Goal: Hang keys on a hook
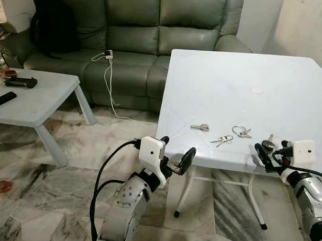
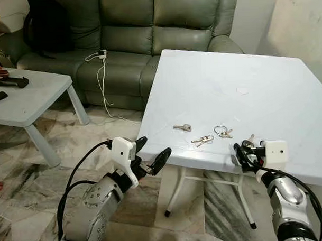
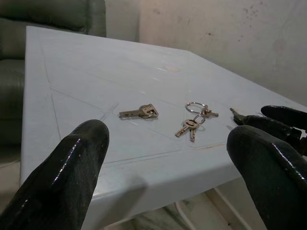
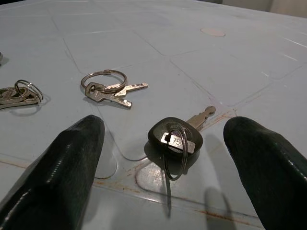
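Cut off by the frame's right edge: the far side of the square white plastic table (image 1: 228, 86). Readable up close: stamped figures on the black-headed key on a wire ring (image 4: 174, 139). Cropped at top: the grey-green leather sofa (image 1: 147, 31). Indistinct: small dark objects on the low pale side table (image 1: 33, 101)

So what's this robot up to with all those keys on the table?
It is reaching for keys on a white table. Four sets lie near the front edge. The right gripper, fingers open, sits at the table edge with the black-headed key lying between its fingers, not yet gripped. A ring with two keys lies just beyond. The left gripper hovers open at the table's near corner, holding nothing.
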Robot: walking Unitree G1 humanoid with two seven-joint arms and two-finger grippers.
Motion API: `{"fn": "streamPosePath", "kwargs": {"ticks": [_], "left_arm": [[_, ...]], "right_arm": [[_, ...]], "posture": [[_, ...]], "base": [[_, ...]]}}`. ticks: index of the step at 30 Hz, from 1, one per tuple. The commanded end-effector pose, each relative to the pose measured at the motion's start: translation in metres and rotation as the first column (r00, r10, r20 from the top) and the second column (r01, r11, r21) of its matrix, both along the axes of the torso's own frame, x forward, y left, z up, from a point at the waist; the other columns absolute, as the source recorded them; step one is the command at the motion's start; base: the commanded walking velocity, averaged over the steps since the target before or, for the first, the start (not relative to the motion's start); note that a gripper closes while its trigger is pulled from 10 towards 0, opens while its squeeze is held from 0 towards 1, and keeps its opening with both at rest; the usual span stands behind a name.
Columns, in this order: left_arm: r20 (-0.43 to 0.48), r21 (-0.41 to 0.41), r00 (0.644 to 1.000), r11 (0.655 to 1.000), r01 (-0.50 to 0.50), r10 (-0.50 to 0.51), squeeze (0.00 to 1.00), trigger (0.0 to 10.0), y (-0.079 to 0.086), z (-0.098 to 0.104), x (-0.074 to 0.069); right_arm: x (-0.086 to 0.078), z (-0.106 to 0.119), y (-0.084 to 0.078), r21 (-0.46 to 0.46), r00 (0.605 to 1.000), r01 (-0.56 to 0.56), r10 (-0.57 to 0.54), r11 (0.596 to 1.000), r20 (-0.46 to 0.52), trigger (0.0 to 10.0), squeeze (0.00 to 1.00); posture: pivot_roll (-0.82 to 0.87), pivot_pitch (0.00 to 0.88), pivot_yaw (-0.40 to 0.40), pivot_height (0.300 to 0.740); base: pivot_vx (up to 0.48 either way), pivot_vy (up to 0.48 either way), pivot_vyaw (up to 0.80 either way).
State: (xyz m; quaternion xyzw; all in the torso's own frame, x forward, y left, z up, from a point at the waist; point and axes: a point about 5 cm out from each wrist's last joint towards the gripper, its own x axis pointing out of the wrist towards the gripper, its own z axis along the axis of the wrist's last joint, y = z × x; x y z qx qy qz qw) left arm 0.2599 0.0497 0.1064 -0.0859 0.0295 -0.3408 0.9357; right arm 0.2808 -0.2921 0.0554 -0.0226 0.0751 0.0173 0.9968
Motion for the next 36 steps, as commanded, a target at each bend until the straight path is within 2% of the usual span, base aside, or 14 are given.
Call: {"fn": "streamPosePath", "kwargs": {"ticks": [1, 3, 5, 6, 7, 8, 9, 36], "left_arm": [[0.007, -0.002, 1.0, 1.0, 0.004, -0.004, 0.0, 10.0, -0.0006, 0.0035, -0.0009], [0.008, -0.002, 1.0, 1.0, 0.004, -0.004, 0.0, 10.0, -0.0007, 0.0036, -0.0009], [0.007, -0.002, 1.0, 1.0, 0.003, -0.003, 0.0, 10.0, -0.0007, 0.0037, -0.0007], [0.007, -0.003, 1.0, 1.0, 0.003, -0.003, 0.0, 10.0, -0.0007, 0.0038, -0.0009], [0.007, -0.003, 1.0, 1.0, 0.003, -0.003, 0.0, 10.0, -0.0008, 0.0039, -0.0009], [0.006, -0.004, 1.0, 1.0, 0.003, -0.003, 0.0, 10.0, -0.0008, 0.0038, -0.001], [0.006, -0.003, 1.0, 1.0, 0.002, -0.002, 0.0, 10.0, -0.0008, 0.0037, -0.0011], [-0.007, -0.008, 1.0, 1.0, 0.001, -0.001, 0.0, 10.0, -0.0032, 0.0018, -0.0063]], "right_arm": [[0.0007, 0.0029, -0.007, 0.001, 1.0, 0.021, -0.021, 1.0, -0.007, 10.0, 0.0], [0.0001, 0.0017, -0.0071, 0.004, 1.0, 0.019, -0.019, 1.0, -0.014, 10.0, 0.0], [-0.0008, 0.0, -0.0065, 0.009, 1.0, 0.012, -0.012, 1.0, -0.023, 8.9, 0.0], [-0.0014, -0.0007, -0.0062, 0.008, 1.0, 0.011, -0.01, 1.0, -0.025, 5.8, 0.0], [-0.0015, -0.0009, -0.0062, 0.008, 1.0, 0.011, -0.011, 1.0, -0.026, 5.8, 0.0], [-0.0017, -0.0014, -0.0061, 0.01, 1.0, 0.009, -0.009, 1.0, -0.028, 3.2, 0.0], [-0.002, -0.0018, -0.0058, 0.011, 1.0, 0.007, -0.007, 1.0, -0.03, 0.1, 0.0], [-0.0073, -0.0062, -0.0084, -0.021, 0.997, -0.021, 0.019, 1.0, -0.071, 0.0, 0.0]], "posture": [[-0.05, 0.009, -0.069, 0.74], [-0.05, 0.009, -0.069, 0.74], [-0.05, 0.01, -0.069, 0.74], [-0.05, 0.01, -0.07, 0.74], [-0.05, 0.011, -0.07, 0.74], [-0.05, 0.011, -0.07, 0.74], [-0.05, 0.011, -0.07, 0.74], [-0.04, 0.016, -0.083, 0.74]], "base": [[0.0, 0.0, 0.0], [0.0, 0.0, 0.0], [0.0, 0.0, 0.0], [0.0, 0.0, 0.0], [0.0, 0.0, 0.0], [0.0, 0.0, 0.0], [0.0, 0.0, 0.0], [0.0, 0.0, 0.0]]}}
